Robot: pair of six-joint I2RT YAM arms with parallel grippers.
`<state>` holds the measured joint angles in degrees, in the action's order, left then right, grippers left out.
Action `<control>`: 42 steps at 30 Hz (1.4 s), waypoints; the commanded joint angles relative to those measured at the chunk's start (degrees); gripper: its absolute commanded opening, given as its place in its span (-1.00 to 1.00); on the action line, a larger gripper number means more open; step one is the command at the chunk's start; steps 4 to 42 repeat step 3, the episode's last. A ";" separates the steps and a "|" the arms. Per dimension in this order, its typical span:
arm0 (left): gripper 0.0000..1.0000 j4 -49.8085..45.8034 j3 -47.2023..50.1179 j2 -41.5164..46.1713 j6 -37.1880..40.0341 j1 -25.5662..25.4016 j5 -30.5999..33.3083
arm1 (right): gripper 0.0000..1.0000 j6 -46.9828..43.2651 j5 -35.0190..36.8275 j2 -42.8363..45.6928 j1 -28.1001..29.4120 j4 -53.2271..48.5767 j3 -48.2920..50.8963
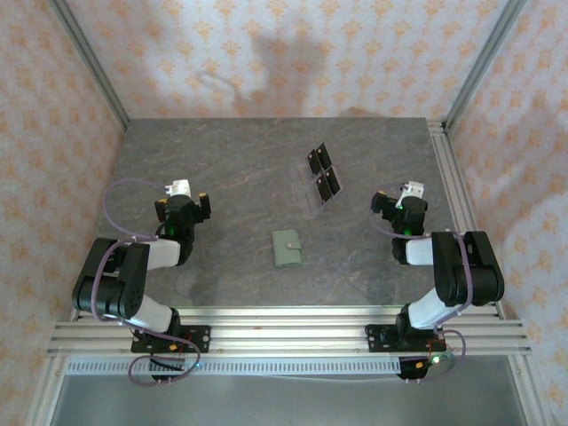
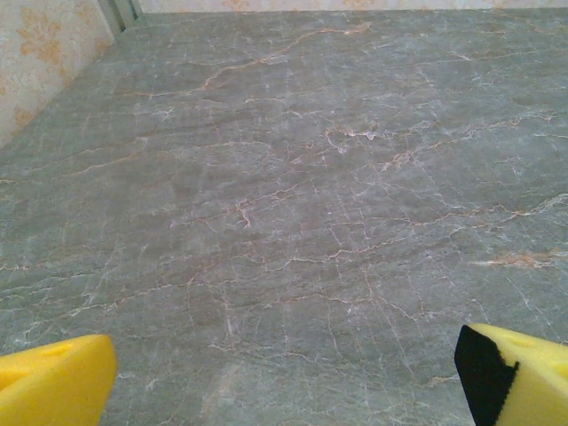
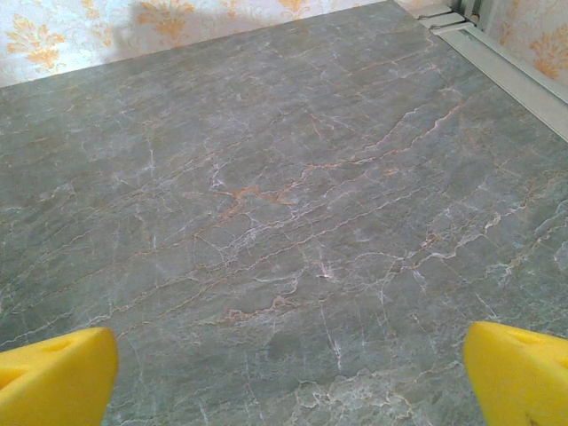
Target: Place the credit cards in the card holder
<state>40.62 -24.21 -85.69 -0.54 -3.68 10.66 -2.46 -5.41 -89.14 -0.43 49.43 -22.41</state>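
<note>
Fingers on my left gripper stand wide apart, gripping nothing, and the right gripper is spread just as wide (bare marbled table between both pairs). I see the card holder closed, lying between the two sets of fingers, slightly behind their tips. Black credit cards lie ahead and left of the right fingers, well apart from the holder.

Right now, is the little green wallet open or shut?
Shut. The card holder lies flat on the table as one small folded green rectangle, with no lighter inside showing. The credit cards lie apart from it.
</note>
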 commanded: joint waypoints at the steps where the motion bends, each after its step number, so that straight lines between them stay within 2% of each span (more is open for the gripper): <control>1: 0.99 2.60 0.12 -0.13 0.05 0.43 -0.21 | 0.99 0.04 0.38 0.06 -0.19 0.07 -0.83; 42: 0.99 2.58 0.12 -0.09 0.05 0.39 -0.20 | 0.99 0.01 0.46 0.38 -0.19 1.48 0.08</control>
